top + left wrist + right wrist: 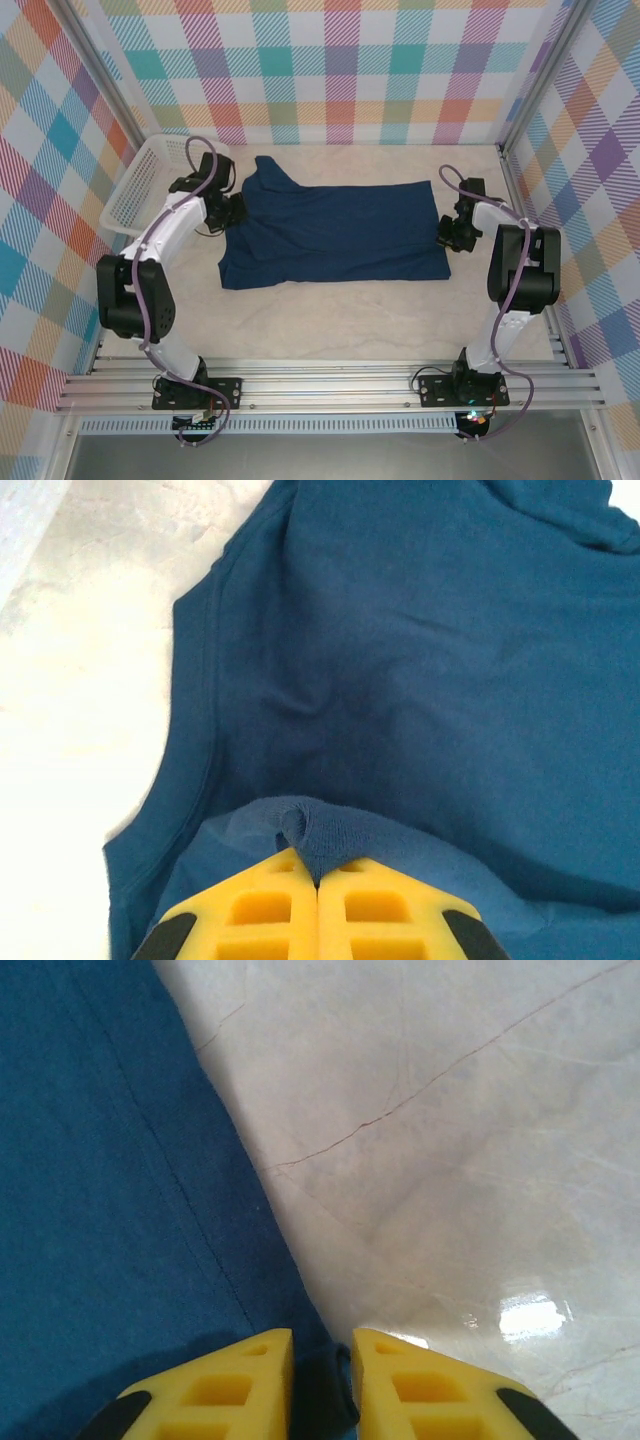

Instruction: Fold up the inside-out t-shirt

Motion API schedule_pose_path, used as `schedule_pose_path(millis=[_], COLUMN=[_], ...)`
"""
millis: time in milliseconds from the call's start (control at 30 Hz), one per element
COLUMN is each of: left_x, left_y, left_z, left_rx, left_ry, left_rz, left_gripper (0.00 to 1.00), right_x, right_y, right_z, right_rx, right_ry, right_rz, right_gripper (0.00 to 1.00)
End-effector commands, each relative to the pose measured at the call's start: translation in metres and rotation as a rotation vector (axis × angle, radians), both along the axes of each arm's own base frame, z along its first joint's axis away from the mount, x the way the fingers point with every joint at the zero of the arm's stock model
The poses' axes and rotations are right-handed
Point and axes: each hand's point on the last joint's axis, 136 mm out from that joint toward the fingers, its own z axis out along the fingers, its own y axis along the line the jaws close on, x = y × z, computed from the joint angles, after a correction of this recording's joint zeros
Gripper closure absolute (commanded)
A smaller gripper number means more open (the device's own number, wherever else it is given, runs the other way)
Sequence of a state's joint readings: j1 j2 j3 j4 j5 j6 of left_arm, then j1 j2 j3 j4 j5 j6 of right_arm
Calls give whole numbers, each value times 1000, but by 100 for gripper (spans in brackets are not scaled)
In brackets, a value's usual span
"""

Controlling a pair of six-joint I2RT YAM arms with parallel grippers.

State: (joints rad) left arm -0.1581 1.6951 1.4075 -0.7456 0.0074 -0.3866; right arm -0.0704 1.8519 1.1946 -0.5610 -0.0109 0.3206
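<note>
Above the table (350, 325), the left hand (318, 878) pinches the inside-out t-shirt (335, 235).

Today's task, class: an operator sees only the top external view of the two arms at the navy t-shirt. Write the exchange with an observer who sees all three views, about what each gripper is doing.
Operator: From above I can't see the jaws. Is the left gripper gripping the t-shirt?
Observer: Yes. In the left wrist view its yellow fingers are pressed together on a small pucker of the navy cloth.
Operator: And the right gripper?
Observer: In the right wrist view its fingers stand slightly apart, with the shirt's edge lying in the gap.
</note>
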Motion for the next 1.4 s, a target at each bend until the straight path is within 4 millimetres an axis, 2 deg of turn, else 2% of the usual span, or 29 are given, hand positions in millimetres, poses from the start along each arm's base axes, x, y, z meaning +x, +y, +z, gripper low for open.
schedule_pose_path(millis=[0, 100, 167, 267, 300, 367, 467, 533, 633, 700, 800, 1000, 1133, 1367], left_x=[34, 60, 75, 92, 95, 94, 80, 55, 12, -9, -25, -23, -16, -8], left_y=[2, 0, 1, 3, 3, 3, -3, -17, -39, -44, -48, -62, -65, -66], left_z=[-7, -23, -35, -50, -53, -53, -39, -33, -42, -55, -75, -96, -94, -89], left_rx=[-30, -26, -7, 20, 25, 27, -16, -107, -196, -199, -183, -193, -194, -178], left_ry=[-47, -46, -45, -23, -17, -14, -51, -72, -46, -10, 38, 82, 71, 59], left_rz=[49, 62, 71, 74, 75, 74, 66, 52, 16, 3, -11, -44, -50, -64], left_gripper=[100, 100, 96, 76, 68, 59, 52, 49, 44, 43, 42, 44, 54, 78], right_x=[13, 14, 13, 7, 5, -1, -11, -17, -25, -29, -30, -31, -35, -35], right_y=[2, 1, 1, 4, 5, 8, 19, 30, 48, 55, 63, 68, 68, 69], right_z=[16, 29, 38, 49, 53, 61, 76, 85, 90, 91, 92, 88, 83, 79], right_rx=[-10, -17, -18, -12, -7, 1, 29, 55, 87, 91, 106, 113, 113, 115], right_ry=[-52, -85, -103, -129, -137, -155, -195, -218, -228, -225, -226, -214, -201, -194], right_rz=[25, 28, 30, 38, 39, 44, 61, 81, 118, 142, 164, 181, 184, 188], right_gripper=[72, 65, 63, 58, 57, 56, 55, 54, 54, 54, 54, 54, 54, 54])
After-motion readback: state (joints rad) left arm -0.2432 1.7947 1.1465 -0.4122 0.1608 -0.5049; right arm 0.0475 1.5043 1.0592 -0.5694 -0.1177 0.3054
